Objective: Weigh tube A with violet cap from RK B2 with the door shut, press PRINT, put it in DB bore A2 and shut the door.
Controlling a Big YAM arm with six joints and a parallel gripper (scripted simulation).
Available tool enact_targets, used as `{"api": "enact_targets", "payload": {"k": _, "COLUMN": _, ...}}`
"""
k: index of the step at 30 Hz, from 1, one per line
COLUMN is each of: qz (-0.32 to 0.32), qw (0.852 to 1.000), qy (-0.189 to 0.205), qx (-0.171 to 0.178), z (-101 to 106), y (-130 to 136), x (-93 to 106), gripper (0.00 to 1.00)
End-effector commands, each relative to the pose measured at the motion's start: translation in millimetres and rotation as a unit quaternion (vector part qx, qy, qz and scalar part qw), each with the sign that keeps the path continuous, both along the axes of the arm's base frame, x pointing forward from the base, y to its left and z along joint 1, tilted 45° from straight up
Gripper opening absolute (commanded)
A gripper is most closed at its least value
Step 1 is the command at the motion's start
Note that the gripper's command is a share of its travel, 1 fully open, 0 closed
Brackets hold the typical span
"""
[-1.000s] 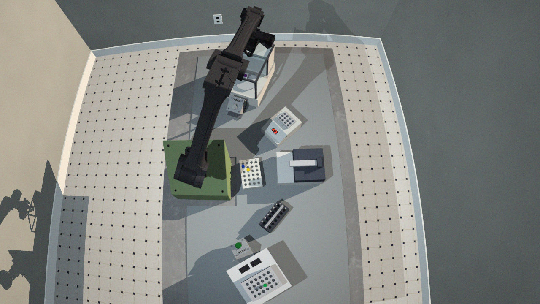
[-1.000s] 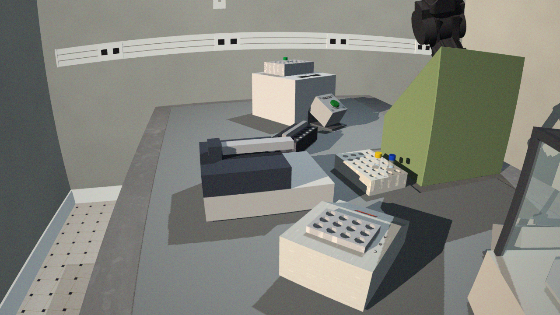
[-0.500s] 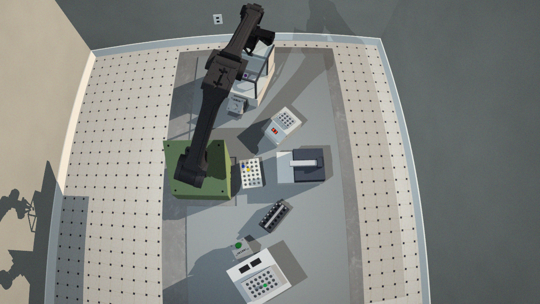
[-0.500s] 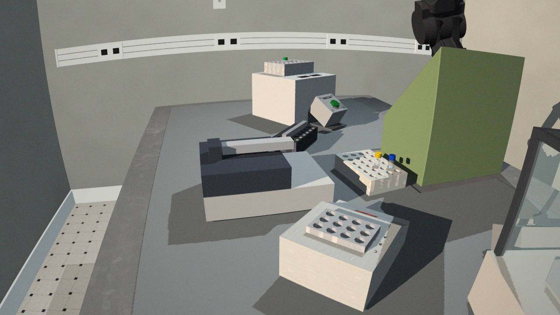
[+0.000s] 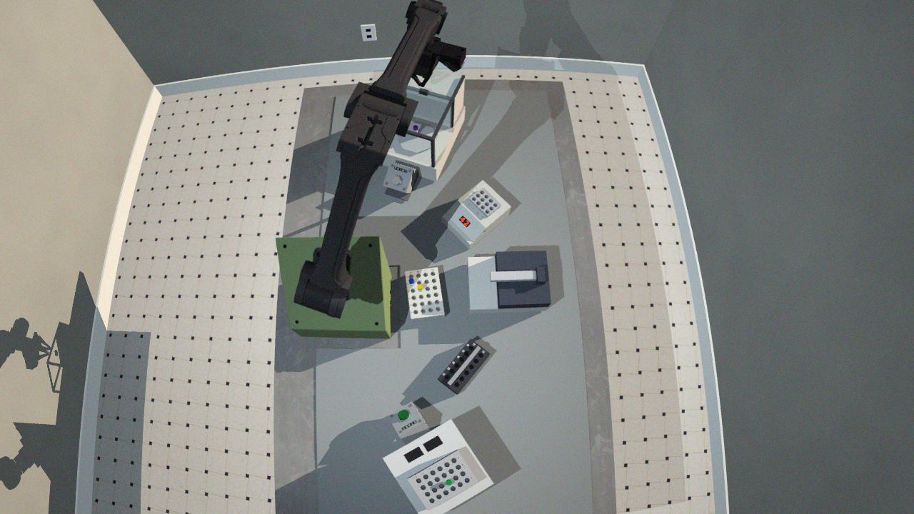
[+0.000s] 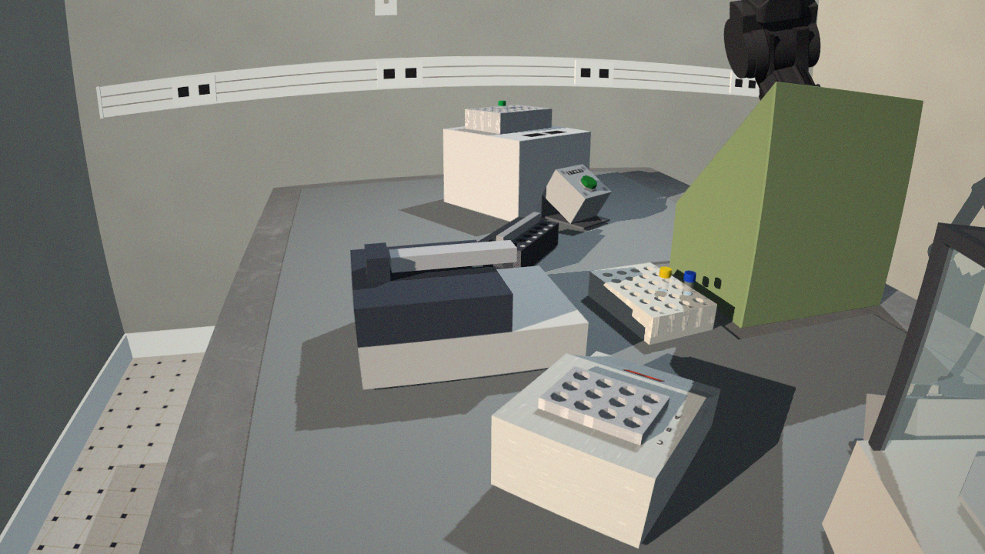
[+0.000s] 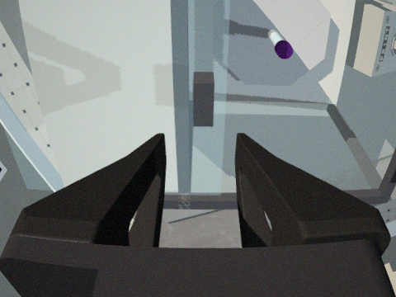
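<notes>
Tube A (image 5: pixel 415 128) (image 7: pixel 284 49), with the violet cap, is standing on the balance's pan (image 7: pixel 315 25); I judge that it stands upright. From the tube, the door's dark handle (image 5: pixel 423 91) (image 7: pixel 203 99) lies on the side away from the PRINT box (image 5: pixel 400 182) (image 7: pixel 373 45). The door seems to be drawn back, so I think shutting it is the present step.

The hand (image 5: pixel 421 81) (image 7: pixel 200 146) is released: its fingers stand partly apart, with nothing between them. In the wrist view the handle is just ahead of the fingertips, in line with their gap. Its long axis runs up and down there, so its narrow width lies across the gap, which suits these fingers. The closing move should go to the right in this view, toward the PRINT box. The hand should probably come down around the handle first, and push gently, because the balance (image 5: pixel 433 153) (image 6: pixel 906 344) (image 7: pixel 367 165) is not fixed to the bench (image 5: pixel 511 358) (image 6: pixel 275 482).
</notes>
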State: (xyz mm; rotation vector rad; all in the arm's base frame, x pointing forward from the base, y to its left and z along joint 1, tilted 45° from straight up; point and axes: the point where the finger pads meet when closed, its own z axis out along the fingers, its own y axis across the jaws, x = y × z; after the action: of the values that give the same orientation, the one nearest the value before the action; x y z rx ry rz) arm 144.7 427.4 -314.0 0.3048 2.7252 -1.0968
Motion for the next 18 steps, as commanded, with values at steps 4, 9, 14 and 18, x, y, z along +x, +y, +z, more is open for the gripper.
{"api": "enact_targets", "payload": {"k": 4, "qz": 0.0, "qw": 0.999, "qy": -0.011, "qx": 0.033, "z": 23, "y": 44, "x": 0.8, "gripper": 0.3}}
{"api": "enact_targets", "payload": {"k": 9, "qz": 0.003, "qw": 0.999, "qy": -0.011, "qx": 0.034, "z": 31, "y": 51, "x": -2.7, "gripper": 0.3}}
{"api": "enact_targets", "payload": {"k": 14, "qz": 0.0, "qw": 1.0, "qy": -0.005, "qx": 0.018, "z": 20, "y": 31, "x": 1.0, "gripper": 0.3}}
{"api": "enact_targets", "payload": {"k": 18, "qz": 0.055, "qw": 0.997, "qy": 0.044, "qx": 0.015, "z": 30, "y": 25, "x": -5.5, "gripper": 0.36}}
